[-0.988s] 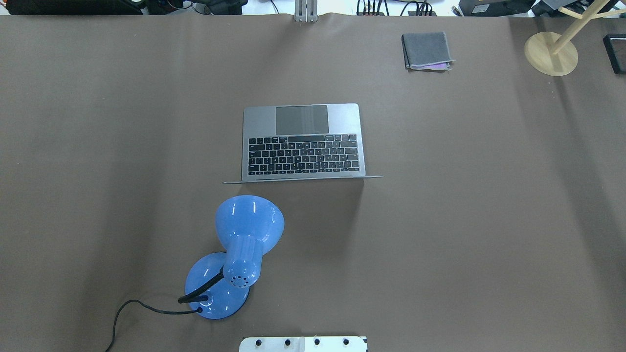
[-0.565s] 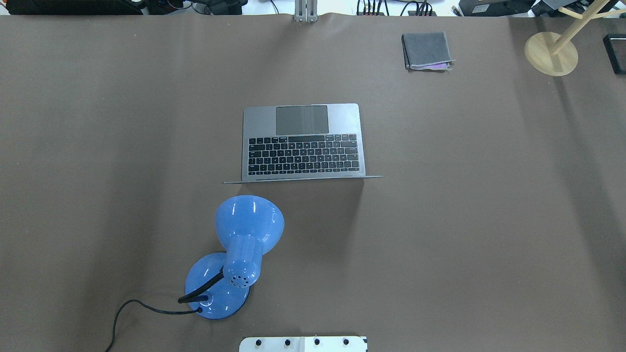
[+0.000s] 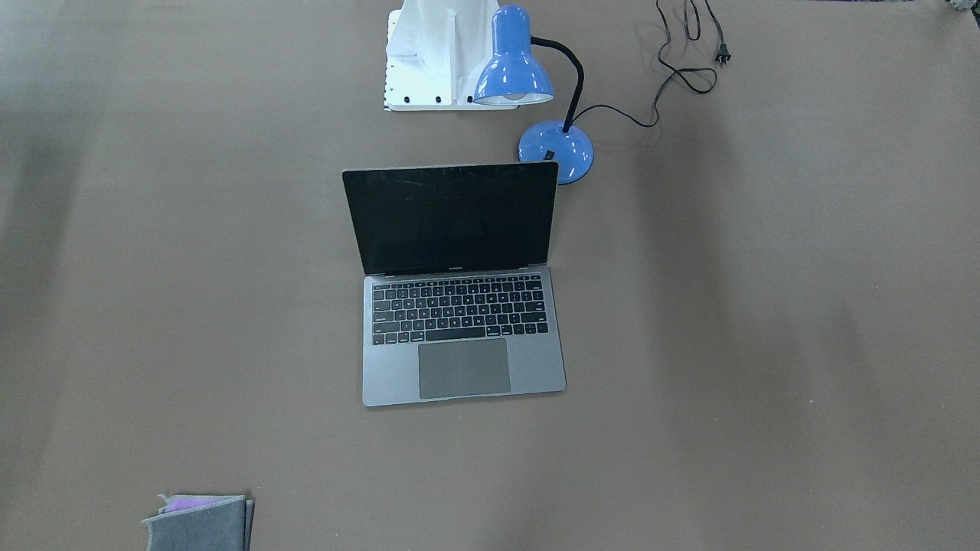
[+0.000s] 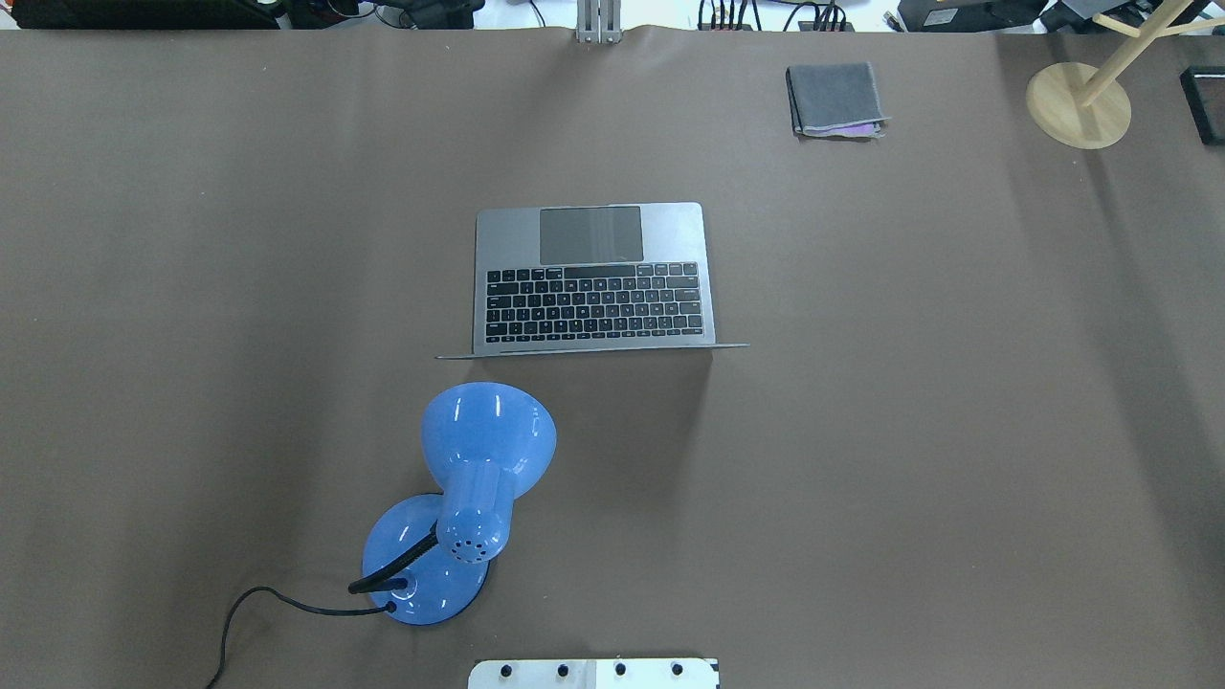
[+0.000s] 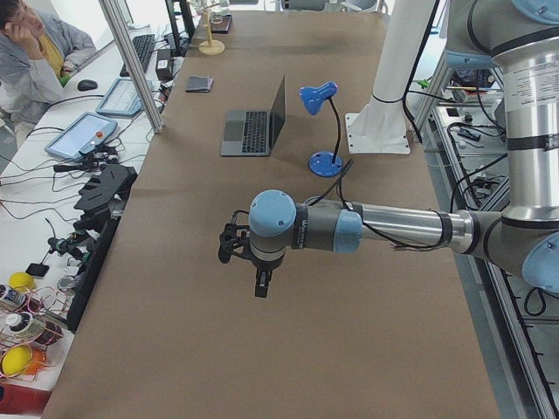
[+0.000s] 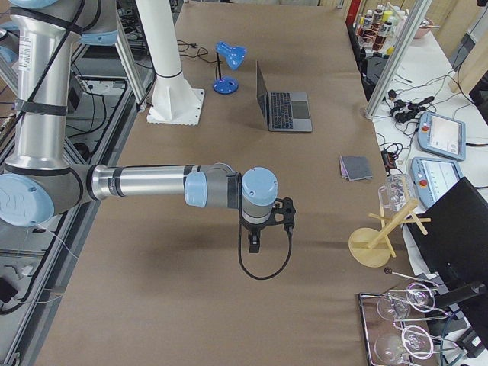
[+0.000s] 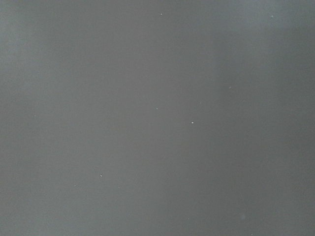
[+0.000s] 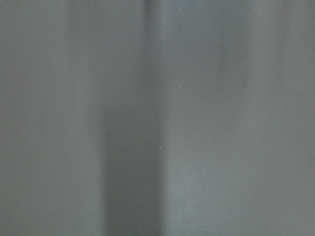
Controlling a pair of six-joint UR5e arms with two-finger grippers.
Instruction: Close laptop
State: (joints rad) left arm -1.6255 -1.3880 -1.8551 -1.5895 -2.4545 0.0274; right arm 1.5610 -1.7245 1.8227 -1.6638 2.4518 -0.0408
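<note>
An open laptop [image 3: 459, 337] sits mid-table, its screen upright and its lid's back facing the robot. A blue desk lamp [image 3: 511, 65] stands just behind the lid. A folded grey cloth [image 4: 835, 99] and a wooden stand [image 4: 1079, 103] lie well apart. The left gripper [image 5: 260, 284] and right gripper [image 6: 254, 242] hover at opposite table ends; I cannot tell whether either claw is spread.

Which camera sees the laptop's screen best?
The front-facing view: the laptop stands open with its dark screen facing that camera. Overhead shows only keyboard and the lid's thin edge. Side views show it small, nearly edge-on. Wrist cameras see just table.
</note>
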